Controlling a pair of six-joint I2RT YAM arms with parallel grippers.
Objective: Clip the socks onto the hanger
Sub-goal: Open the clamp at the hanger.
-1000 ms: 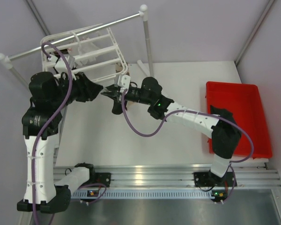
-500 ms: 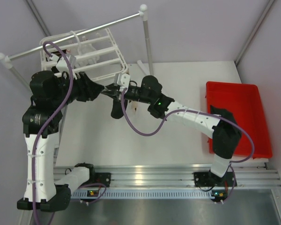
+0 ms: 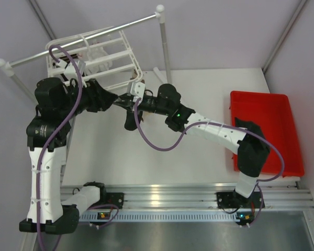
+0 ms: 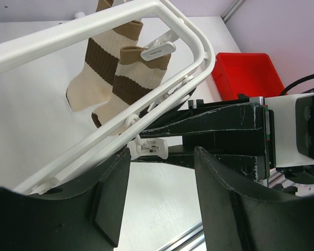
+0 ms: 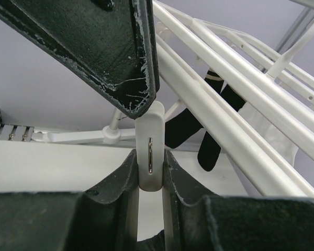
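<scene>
Right end effector is pinching a white clip flat between its pads, fully closed on it. Its own fingers are cutting off whatever is hanging below. Left end effector is sitting about half open, gripping nothing, straddling that same clip, and one of its fingers is blocking the upper left of the right wrist view. A dark strip is dangling under the clip above the counter; can't tell if it's a sock. Behind them, the hanger is carrying cream-and-brown socks and black socks, both hanging from the frame. Versus a second ago, both wrists are sitting at about the same height.
</scene>
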